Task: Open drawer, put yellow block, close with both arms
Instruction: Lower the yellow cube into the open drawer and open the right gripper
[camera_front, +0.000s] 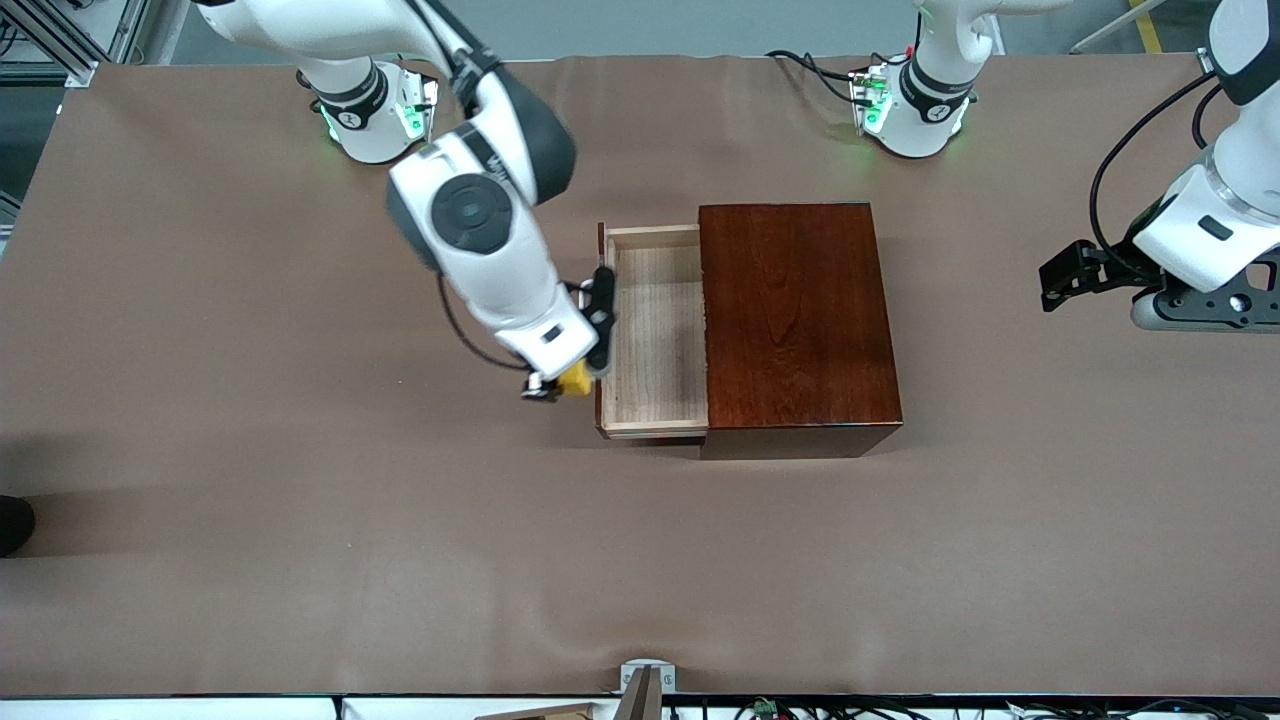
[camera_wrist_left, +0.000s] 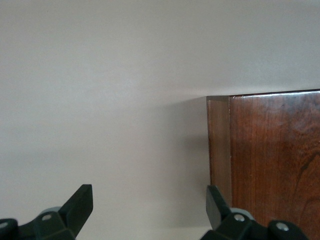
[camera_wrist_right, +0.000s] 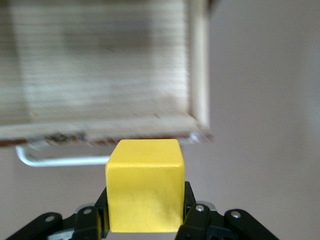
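Glossy dark reddish-brown wooden box (camera_front: 798, 318), smooth polish, light unfinished-looking wood drawer (camera_front: 655, 340) with visible grain, matt brown table cover (camera_front: 300, 550), smooth matt yellow block (camera_wrist_right: 145, 185)

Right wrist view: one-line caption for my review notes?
Right gripper shut on the yellow block, just short of the open drawer and its white handle.

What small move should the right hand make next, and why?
Probably carry the yellow block a little farther, over the open drawer. The right hand is shut on the block and hangs just outside the drawer's front edge, above the handle, not yet over the bare tray. The left hand waits open beside the box.
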